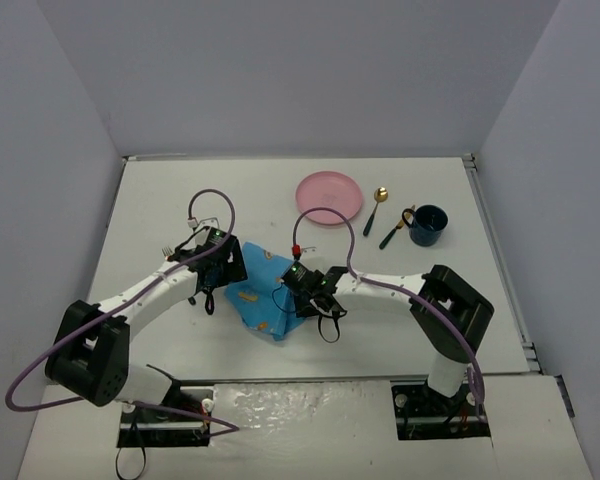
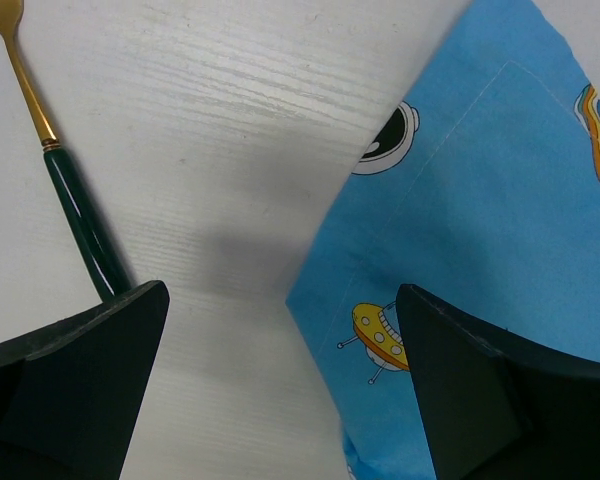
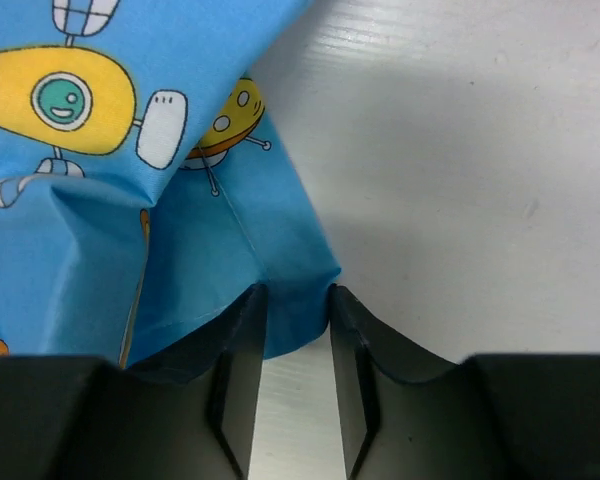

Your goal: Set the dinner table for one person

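The white dinner table [image 1: 170, 190] spreads beneath my arms, blue cloth mat [image 1: 263, 292] rumpled near centre. My right gripper [image 3: 290, 300] pinches its corner; left gripper [image 2: 280, 335] gapes wide over its edge, beside a green-handled fork [image 2: 78, 220].

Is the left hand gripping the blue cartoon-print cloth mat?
No, the left hand is open, fingers wide apart, with the blue cartoon-print cloth mat's edge lying between them.

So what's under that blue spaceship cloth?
Only the white table shows around the blue cloth, and one layer is folded over another. The cloth is opaque and rumpled, so whatever lies beneath is hidden. The fork lies beside it, not under.
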